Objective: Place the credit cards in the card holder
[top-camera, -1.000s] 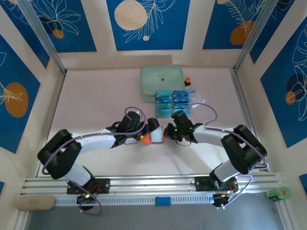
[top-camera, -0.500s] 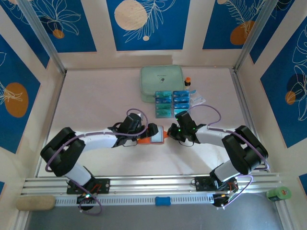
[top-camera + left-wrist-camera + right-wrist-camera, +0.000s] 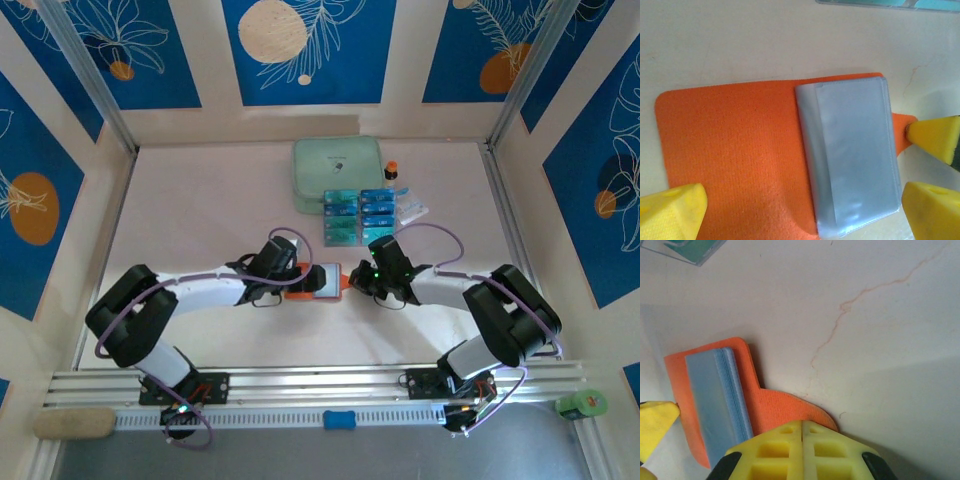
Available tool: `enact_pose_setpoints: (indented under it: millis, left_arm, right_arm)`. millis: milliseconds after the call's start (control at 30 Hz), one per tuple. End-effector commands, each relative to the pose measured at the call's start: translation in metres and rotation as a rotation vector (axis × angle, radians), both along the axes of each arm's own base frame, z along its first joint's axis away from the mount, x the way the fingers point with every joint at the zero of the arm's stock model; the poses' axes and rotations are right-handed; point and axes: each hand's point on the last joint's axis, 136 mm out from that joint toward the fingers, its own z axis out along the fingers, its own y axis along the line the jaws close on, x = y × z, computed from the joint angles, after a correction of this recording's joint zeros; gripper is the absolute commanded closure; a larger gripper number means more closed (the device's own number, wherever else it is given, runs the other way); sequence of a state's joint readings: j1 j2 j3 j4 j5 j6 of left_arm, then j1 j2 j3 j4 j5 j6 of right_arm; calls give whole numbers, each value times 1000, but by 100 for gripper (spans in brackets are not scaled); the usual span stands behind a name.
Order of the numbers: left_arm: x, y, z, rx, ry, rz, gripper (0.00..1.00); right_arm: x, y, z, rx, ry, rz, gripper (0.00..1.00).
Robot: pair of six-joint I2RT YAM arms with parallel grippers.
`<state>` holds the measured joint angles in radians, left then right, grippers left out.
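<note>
**Top view.** The small orange fabric fold-over card holder (image 3: 318,283) now lies open and flat on the pale counter (image 3: 200,200), grey inside upward. A second earlier it already lay on the counter between the two arms. The left pincer (image 3: 303,284) has been lowered. The right pincer (image 3: 349,281) is set at the holder's 3 o'clock edge. The teal-blue rectangular credit cards (image 3: 358,210) are still ranged at 1 o'clock, apart from the holder.

**Left wrist view.** The left pincer (image 3: 802,212) is spread wide astride the holder, and nothing is pinched. No teal card is seen in the grey plastic sleeves (image 3: 852,160).

**Right wrist view.** The right pincer (image 3: 802,442) is pressed together, seemingly pinching the orange snap tab (image 3: 785,407).

The holder is judged to be laid out and pinned for loading. No card has yet been inserted.
</note>
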<state>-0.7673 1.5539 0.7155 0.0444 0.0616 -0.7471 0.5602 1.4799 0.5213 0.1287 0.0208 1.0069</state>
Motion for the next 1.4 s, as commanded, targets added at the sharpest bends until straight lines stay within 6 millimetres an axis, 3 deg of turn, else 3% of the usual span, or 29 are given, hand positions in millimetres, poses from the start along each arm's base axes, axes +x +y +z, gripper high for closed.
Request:
enact_pose_setpoints:
  millis: [0,167,300,433,700,867,1033,1367]
  left_arm:
    - [4,7,-8,66,-4,-14,0]
    - [4,5,-12,80,8,-21,0]
    - [7,3,-2,87,12,-24,0]
    - [11,-5,20,52,6,-20,0]
    - [20,-43,75,-117,-17,-34,0]
    - [20,-64,90,-191,-12,-40,0]
    - [20,-62,69,-177,22,-9,0]
    - [4,-20,14,0,8,-4,0]
  right_arm:
    - [-17,-8,-15,-11,84,-16,100]
    - [-22,-9,-14,13,96,-37,100]
    - [-26,-10,-11,17,90,-38,100]
    - [-28,-11,-10,15,85,-33,100]
    - [-26,-7,-11,20,83,-19,100]
    - [-25,-6,-12,25,84,-15,100]
    - [-24,-6,-10,24,78,-12,100]
    - [-20,-1,-3,47,65,18,100]
